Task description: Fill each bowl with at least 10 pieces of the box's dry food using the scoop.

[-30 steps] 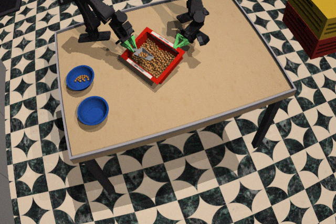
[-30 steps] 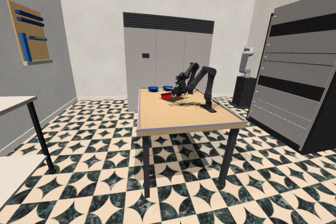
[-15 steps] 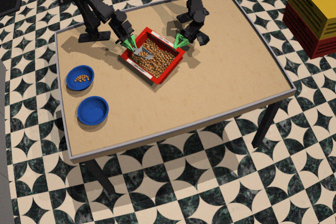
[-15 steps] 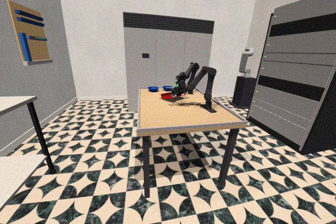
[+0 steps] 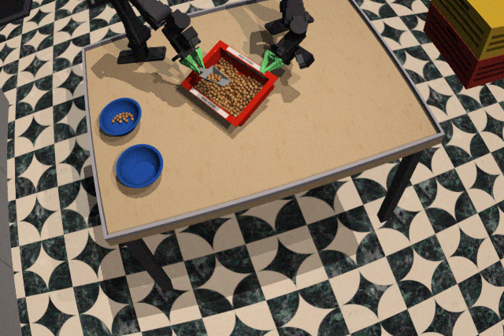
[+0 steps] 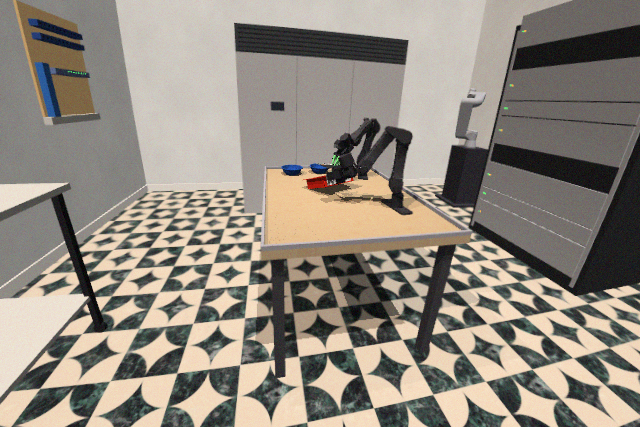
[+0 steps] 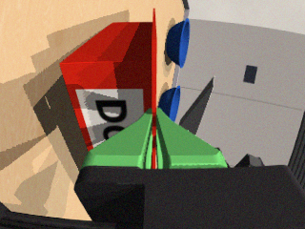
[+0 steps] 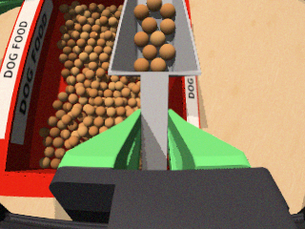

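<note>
From my remote station, I hold a loaded scoop above the dog food in the red box, its handle closed between my right jaws, about eleven pieces in view on its blade. The empty bowl stands well apart across the worktop, beyond the box's rim and toward the lower left of the top view, while the scoop's long axis runs the other way, mouth to the lower right. My right arm is the nearer to it; my left jaws are all but shut, with the box's thin wall pinched between them. The next move, I judge, is to lift the load clear, then swing the scoop level until its mouth faces that bowl. Tilting during the turn could spill pieces, and a low pass could knock the filled bowl, which stands just beside the empty one
</note>
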You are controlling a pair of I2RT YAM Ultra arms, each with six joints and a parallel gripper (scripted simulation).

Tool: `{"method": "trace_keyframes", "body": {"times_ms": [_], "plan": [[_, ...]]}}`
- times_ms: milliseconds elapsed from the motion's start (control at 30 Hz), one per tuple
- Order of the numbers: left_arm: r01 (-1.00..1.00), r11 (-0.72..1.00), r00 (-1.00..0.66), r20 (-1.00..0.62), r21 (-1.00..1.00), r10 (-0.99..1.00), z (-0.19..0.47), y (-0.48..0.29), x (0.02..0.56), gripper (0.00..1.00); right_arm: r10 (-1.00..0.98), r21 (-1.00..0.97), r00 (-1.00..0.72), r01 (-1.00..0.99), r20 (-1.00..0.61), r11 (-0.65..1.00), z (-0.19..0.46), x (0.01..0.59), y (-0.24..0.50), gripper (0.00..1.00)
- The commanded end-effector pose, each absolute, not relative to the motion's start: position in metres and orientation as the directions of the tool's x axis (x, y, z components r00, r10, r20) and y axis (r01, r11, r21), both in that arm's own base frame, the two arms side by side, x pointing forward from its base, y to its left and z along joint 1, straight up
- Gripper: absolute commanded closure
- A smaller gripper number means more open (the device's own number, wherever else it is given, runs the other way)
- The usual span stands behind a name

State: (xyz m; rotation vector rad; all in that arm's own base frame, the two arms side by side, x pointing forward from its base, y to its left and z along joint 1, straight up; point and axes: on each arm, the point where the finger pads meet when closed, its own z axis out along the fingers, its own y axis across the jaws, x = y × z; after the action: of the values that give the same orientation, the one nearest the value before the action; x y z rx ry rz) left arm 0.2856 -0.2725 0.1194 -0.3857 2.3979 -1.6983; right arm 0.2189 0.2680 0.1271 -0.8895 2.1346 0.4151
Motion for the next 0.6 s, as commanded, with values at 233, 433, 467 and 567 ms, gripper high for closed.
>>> {"method": "trace_keyframes", "body": {"times_ms": [233,433,467,567], "plan": [[0.022,0.257,-0.948,-0.102,-0.966,-0.302,0.162,-0.278,0.297,1.0,-0.446,0.006,-0.527,-0.65,-0.724,0.759,0.127,0.255,0.247,1.0],[0.022,0.257,-0.948,-0.102,-0.966,-0.302,0.162,-0.278,0.297,1.0,-0.406,0.004,-0.576,-0.579,-0.709,0.815,0.124,0.282,0.222,1.0],[0.022,0.257,-0.948,-0.102,-0.966,-0.302,0.162,-0.278,0.297,1.0,-0.406,0.004,-0.576,-0.579,-0.709,0.815,0.124,0.282,0.222,1.0],[0.022,0.257,-0.948,-0.102,-0.966,-0.302,0.162,-0.278,0.297,1.0,-0.37,0.008,-0.563,-0.556,-0.739,0.831,0.138,0.292,0.216,1.0]]}}
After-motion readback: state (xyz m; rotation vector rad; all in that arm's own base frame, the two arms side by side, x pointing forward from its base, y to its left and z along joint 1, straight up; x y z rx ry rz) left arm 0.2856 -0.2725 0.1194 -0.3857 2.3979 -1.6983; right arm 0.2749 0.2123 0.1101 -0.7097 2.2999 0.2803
